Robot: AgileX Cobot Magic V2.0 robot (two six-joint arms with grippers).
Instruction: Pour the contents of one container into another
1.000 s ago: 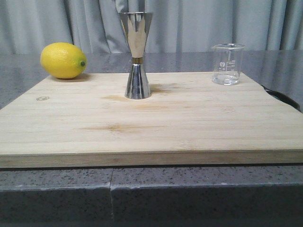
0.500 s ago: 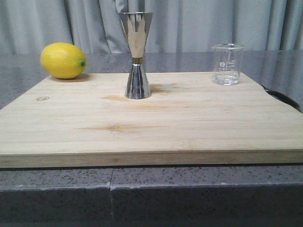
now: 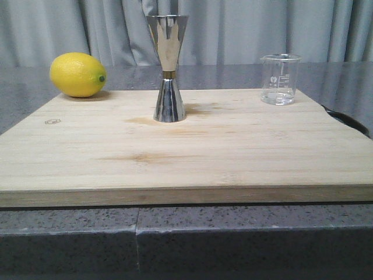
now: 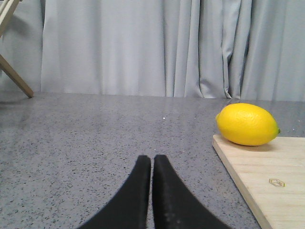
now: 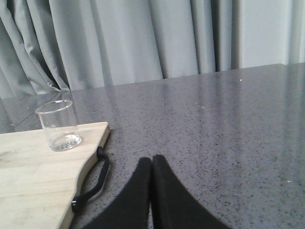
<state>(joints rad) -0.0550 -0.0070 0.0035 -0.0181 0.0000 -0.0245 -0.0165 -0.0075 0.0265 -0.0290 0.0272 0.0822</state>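
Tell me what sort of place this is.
Probably a staged bar or kitchen prep counter: a wooden board on grey stone worktop, holding a jigger, beaker and lemon, with curtains behind.

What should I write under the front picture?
Lemon, jigger and beaker standing apart on a wooden board.

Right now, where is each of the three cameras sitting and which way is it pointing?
Front view: low before the table, facing the board, jigger, beaker, lemon; no robot parts show.
Left wrist view: low over the table, left of the board; left hand shut, lemon ahead.
Right wrist view: right of the board; right hand shut, beaker ahead.
Shared: each wrist view shares one object with the front view.
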